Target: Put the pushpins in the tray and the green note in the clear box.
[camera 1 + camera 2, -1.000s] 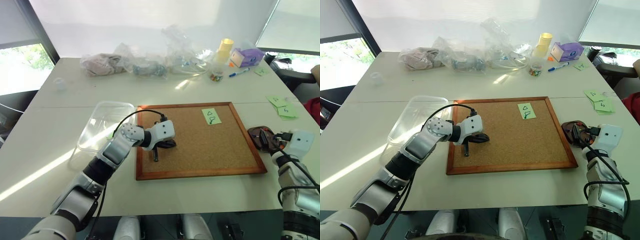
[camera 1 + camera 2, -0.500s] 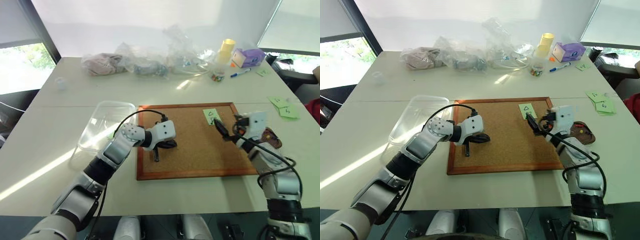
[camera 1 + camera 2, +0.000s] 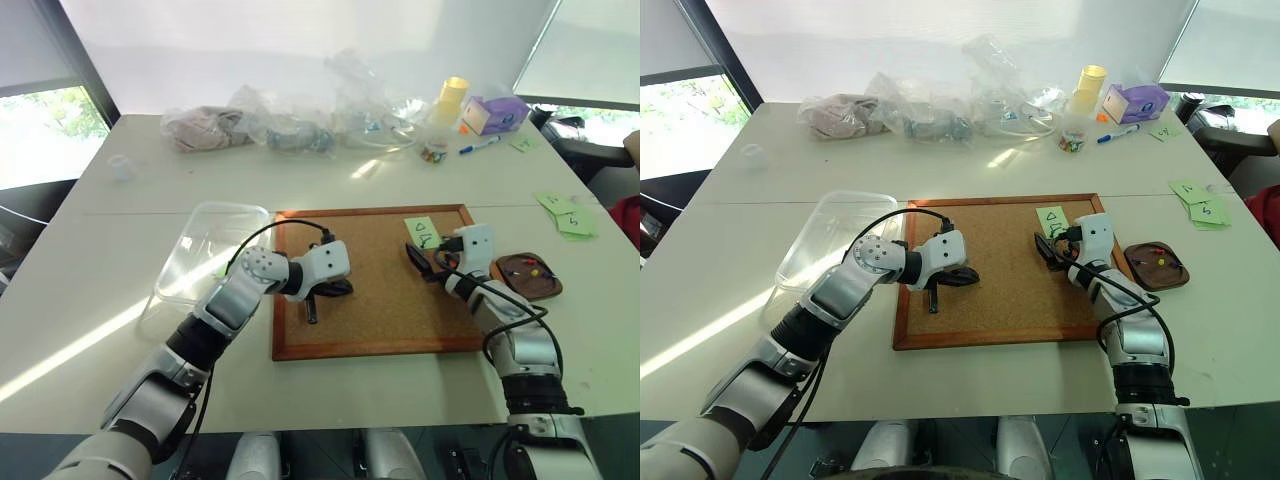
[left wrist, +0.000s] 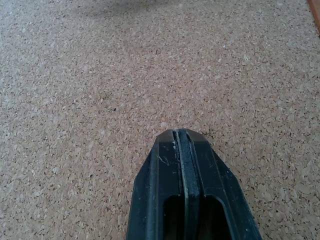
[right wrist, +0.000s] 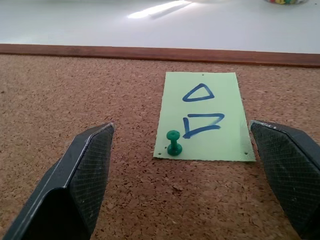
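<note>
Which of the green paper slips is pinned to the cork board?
The green note with a blue triangle and a four-sided blue mark, held by one green pushpin on the cork board. The other green slips lie loose on the table.

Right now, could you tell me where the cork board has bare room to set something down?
The cork board is bare between the shut left gripper and the open right gripper, and along its near edge. Its far right corner is crowded: the green note, held by a green pushpin.
</note>
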You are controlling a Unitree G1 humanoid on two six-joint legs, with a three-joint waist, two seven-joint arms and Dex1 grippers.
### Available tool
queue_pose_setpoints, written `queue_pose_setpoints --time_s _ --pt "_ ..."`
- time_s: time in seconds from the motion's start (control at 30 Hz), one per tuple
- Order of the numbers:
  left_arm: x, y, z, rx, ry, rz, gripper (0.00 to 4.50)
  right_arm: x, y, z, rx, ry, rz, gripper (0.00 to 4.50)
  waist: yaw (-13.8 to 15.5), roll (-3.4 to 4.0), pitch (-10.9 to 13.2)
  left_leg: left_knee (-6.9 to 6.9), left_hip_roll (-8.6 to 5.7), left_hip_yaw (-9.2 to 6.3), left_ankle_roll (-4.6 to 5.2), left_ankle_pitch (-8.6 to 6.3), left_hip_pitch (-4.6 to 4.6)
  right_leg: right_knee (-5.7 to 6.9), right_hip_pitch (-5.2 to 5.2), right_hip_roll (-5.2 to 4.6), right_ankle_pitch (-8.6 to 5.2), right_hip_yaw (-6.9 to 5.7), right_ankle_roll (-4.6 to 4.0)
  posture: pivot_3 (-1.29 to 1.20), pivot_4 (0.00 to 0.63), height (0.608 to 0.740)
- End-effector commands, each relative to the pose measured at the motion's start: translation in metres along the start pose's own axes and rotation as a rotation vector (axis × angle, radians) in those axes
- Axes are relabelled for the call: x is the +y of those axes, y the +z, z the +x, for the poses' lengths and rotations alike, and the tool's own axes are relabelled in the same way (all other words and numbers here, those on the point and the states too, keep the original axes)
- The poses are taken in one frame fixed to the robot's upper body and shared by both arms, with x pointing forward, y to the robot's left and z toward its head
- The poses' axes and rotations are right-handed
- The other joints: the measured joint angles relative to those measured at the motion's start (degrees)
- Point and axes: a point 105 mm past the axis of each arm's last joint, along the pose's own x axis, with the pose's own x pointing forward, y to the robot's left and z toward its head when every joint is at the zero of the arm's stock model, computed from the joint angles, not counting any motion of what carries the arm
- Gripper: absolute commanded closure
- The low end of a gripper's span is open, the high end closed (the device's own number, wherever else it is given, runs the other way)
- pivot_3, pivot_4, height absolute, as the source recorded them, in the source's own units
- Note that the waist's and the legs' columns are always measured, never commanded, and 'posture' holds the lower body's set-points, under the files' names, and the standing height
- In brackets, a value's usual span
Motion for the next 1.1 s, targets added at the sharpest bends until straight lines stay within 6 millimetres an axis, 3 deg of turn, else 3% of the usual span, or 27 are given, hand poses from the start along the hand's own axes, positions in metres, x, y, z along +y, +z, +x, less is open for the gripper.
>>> queue_pose_setpoints --time_s 0.03,0.27,0.63,1.1 --pt "-0.009 -0.021 0.003 0.075 -0.027 -0.043 4.50 0.003 0.012 0.003 -0.043 0.015 -0.027 0.92 0.0 0.00 0.0 0.00 0.00 0.00 0.00 0.00 0.00 0.00 0.00 0.00 0.00 0.00 0.00 0.00 0.150 0.737" --pt "-0.008 -0.022 0.003 0.084 -0.023 -0.030 4.50 0.006 0.008 0.004 -0.013 0.026 -0.034 4.45 0.0 0.00 0.0 0.00 0.00 0.00 0.00 0.00 0.00 0.00 0.00 0.00 0.00 0.00 0.00 0.00 0.150 0.737" --pt "-0.007 -0.026 0.002 0.098 -0.025 -0.033 4.50 -0.002 0.014 -0.003 -0.057 -0.014 -0.034 4.45 0.0 0.00 0.0 0.00 0.00 0.00 0.00 0.00 0.01 0.00 0.00 0.00 0.00 -0.01 0.00 0.00 0.150 0.737" --pt "-0.017 -0.038 -0.001 0.130 -0.079 -0.020 4.50 -0.012 0.045 -0.014 -0.238 -0.077 -0.049 4.45 -0.1 0.01 0.0 -0.01 0.00 0.00 0.00 0.00 0.00 0.00 -0.01 0.00 0.00 0.00 0.01 0.00 0.150 0.737"
